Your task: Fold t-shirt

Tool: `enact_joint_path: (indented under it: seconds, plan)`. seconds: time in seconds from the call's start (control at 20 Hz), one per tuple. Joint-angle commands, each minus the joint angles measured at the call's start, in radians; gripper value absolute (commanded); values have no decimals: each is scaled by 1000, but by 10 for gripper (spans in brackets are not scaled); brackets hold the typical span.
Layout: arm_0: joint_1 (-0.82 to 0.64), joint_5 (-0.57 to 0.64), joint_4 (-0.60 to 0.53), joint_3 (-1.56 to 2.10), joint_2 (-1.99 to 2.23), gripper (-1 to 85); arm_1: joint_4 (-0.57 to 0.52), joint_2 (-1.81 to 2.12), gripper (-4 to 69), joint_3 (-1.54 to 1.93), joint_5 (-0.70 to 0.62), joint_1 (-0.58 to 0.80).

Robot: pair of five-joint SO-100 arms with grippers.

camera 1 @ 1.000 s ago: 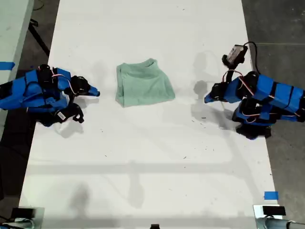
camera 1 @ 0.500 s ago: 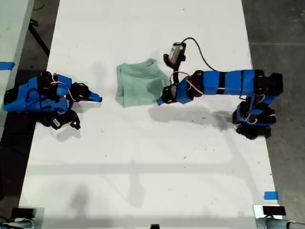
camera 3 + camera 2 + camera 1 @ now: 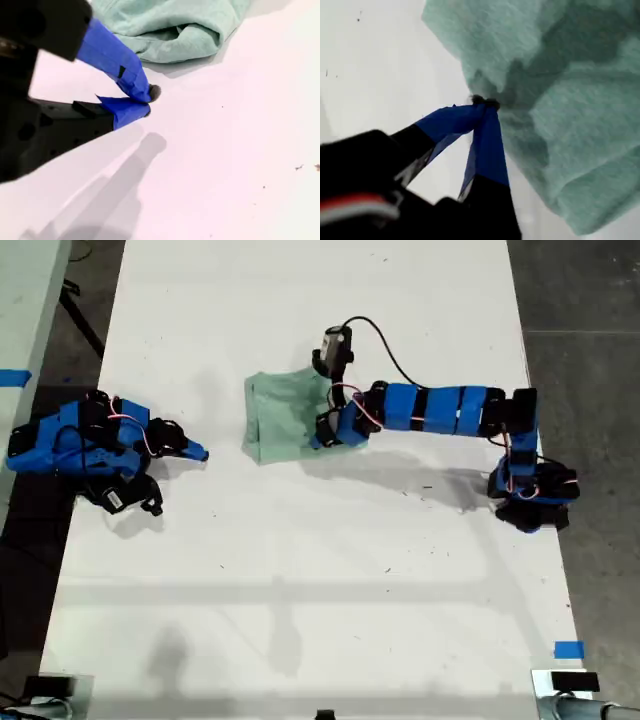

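My first hand (image 3: 482, 102), pressed together, touches the folded t-shirt (image 3: 285, 415); my second hand (image 3: 147, 100), pressed together, sits well apart.

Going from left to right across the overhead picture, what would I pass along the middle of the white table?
My second gripper on the folded-back arm, bare table, the t-shirt, my first gripper at the shirt's edge, then that arm's base.

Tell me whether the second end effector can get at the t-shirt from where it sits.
Probably yes. My second end effector sits shut over bare table, apart from the t-shirt, with nothing between them. My first end effector is already at the cloth's far side, at the exterior view's right.
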Motion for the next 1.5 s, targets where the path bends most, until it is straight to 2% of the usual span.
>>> enact_joint_path:
  seconds: [0.0, 0.1, 0.15, 0.25, 0.45, 0.6, 0.75, 0.9, 1.0, 1.2, 1.45]
  plan:
    - [43, -2, 2, -9, 6, 17, 37, -149, -12, -308, -71, 101]
    - [60, -2, 2, -9, 6, 17, 52, -318, -12, -555, -112, 170]
    - [61, -2, 2, -9, 6, 17, -18, -333, -12, -549, -98, 210]
    - [63, -2, 2, -9, 6, 17, -91, -328, -12, -543, -84, 276]
    - [66, -2, 2, -9, 6, 17, -262, -278, -12, -541, -48, 331]
    - [66, -2, 2, -9, 6, 17, -311, -258, -12, -540, 9, 376]
    - [66, 0, 2, -9, 6, 17, -229, -143, -12, -471, -46, 367]
    - [66, 0, 2, -9, 6, 17, 61, 38, -12, -374, -75, 362]
    - [66, 0, 2, -9, 6, 17, 144, 252, -12, -155, -100, 348]
    - [66, 0, 2, -9, 6, 17, 181, 848, -12, 483, -28, 328]
    - [66, 0, 2, -9, 6, 17, 199, 1526, -12, 1181, 235, 253]
